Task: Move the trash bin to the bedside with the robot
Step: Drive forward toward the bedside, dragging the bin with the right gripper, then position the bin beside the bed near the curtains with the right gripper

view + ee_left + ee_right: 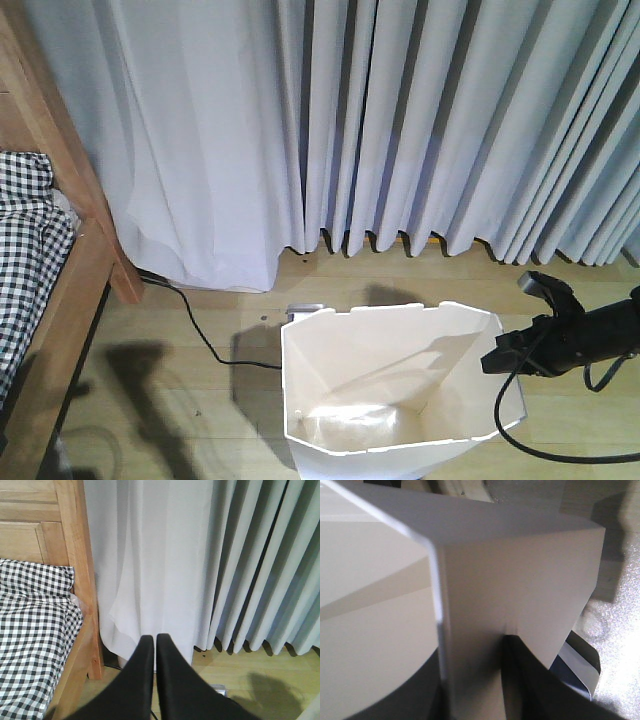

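Two dark fingers (pixel 525 690) of the right end effector (pixel 494 362) pinch the thin white wall of the trash bin (pixel 400 400). The right wrist view shows this closely, one finger on the pale inner face and the other outside, with the rim edge running between them. The front view gives what that close-up cannot: the black arm (pixel 590 340) reaches in from the right with its cables (pixel 520 425) looping below, and the end effector meets the bin at the right-hand rim. The bin sits at the bottom centre of that view, its mouth open upward and its base cut off by the frame edge. The left end effector (pixel 154 639) appears only in its own wrist view, where its fingers are pressed nearly together on nothing, with just a thin slit between them. Farther out, a black cord (pixel 195 335) trails across the wooden floor (pixel 200 300) to the left of the bin. The bed frame (pixel 75 290) with its checked bedding (pixel 30 230) stands at the left edge, well apart from the bin. The left wrist view shows the headboard (pixel 35 535) above the bedding. Pale curtains (pixel 400 120) hang behind everything, down to the floor.
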